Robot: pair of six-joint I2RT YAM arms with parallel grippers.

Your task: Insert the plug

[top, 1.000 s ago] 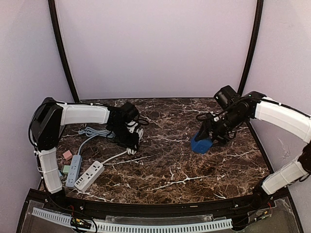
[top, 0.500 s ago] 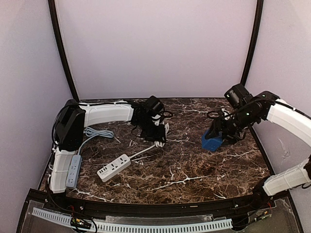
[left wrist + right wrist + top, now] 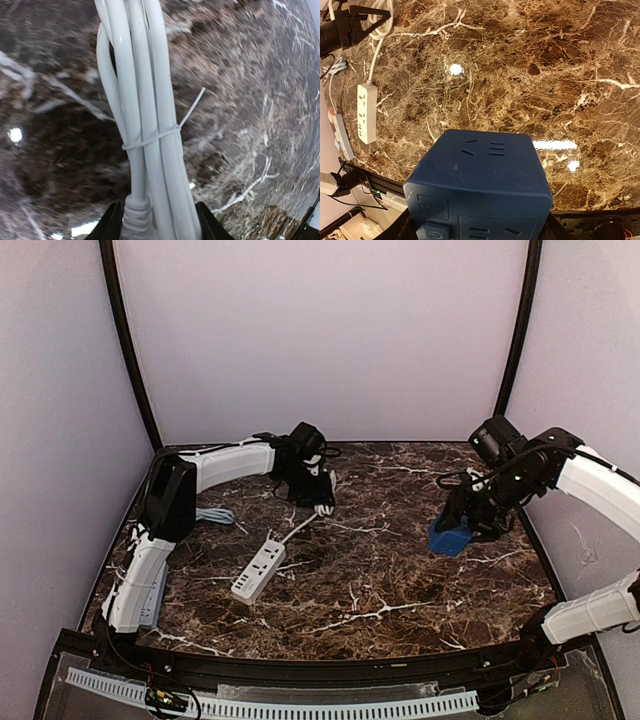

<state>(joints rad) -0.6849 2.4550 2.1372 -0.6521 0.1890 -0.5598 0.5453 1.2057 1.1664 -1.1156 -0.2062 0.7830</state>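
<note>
Insertion is not yet happening. The left gripper point(image 3: 316, 486) is clamping the tied white cable bundle point(image 3: 150, 125) at upper centre-left, its plug hidden at the jaws. The right gripper point(image 3: 463, 526) is gripping the blue cube socket point(image 3: 480, 180) at mid-right, well apart from the bundle, so bringing the two together is remaining.

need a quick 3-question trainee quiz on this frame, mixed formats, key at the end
1. True or false: the right tool holds the blue socket cube.
2. What does the left tool grip? A) a bundled white cord B) a screwdriver C) nothing
3. Fill in: the cord bundle is bound by a thin white ___.
Key: 1 true; 2 A; 3 cable tie
</note>
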